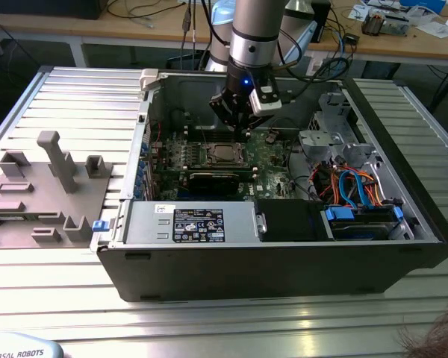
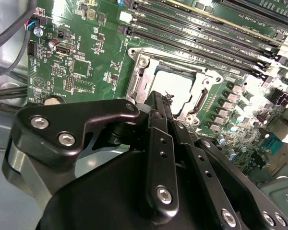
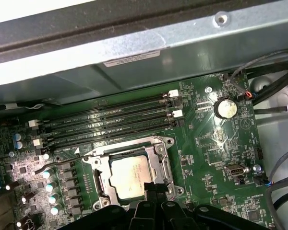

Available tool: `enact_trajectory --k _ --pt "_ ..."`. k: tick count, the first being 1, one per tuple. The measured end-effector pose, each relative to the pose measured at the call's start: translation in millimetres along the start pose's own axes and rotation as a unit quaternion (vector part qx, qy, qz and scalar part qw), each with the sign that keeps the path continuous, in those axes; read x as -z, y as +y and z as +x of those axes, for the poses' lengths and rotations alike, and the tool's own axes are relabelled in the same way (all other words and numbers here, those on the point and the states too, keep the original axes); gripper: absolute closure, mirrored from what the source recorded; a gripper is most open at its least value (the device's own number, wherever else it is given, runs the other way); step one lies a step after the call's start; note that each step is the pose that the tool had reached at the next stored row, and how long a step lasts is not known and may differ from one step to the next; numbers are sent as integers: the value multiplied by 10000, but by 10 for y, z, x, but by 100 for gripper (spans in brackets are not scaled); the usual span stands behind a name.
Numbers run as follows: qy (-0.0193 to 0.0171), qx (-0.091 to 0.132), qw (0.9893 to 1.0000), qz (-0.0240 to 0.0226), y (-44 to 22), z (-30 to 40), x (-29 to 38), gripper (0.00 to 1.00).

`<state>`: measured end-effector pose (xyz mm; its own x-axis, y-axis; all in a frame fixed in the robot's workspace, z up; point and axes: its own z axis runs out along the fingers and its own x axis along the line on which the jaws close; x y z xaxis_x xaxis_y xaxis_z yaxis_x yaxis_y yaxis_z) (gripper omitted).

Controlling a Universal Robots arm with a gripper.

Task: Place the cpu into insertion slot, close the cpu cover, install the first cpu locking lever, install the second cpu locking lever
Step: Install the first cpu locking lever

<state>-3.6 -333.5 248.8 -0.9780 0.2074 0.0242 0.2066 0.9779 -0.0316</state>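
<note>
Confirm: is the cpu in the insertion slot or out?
In. The cpu lies flat in the insertion slot, inside its metal rim, in both wrist views.

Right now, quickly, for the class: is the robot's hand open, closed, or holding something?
Hand: closed, fingertips together at the edge of the cpu cover, with nothing visibly gripped.

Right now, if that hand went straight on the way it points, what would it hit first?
Probably the metal edge of the cpu cover, beside the cpu: the hand points right at it, though depth is unclear.
</note>
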Motion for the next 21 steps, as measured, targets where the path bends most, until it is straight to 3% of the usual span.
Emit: enact_trajectory --k 21 --pt "-4 136 9999 3 0 0 0 89"
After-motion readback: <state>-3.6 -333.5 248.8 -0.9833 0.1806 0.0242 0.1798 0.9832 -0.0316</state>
